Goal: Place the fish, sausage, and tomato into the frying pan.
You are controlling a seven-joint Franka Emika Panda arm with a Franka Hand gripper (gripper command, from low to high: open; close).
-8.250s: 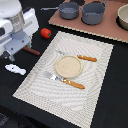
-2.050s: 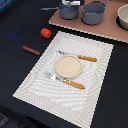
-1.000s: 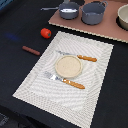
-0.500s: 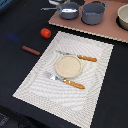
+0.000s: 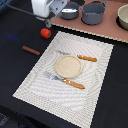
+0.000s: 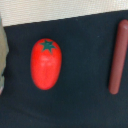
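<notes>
My gripper hung just above the tomato; I could not tell whether its jaws were open. The sausage lay farther out on the dark table, the frying pan beyond.

Black tabletop, striped placemat, tan board

One tomato, one sausage, one frying pan, one grey pot, one tan plate, two orange-handled utensils, one striped placemat.
</notes>
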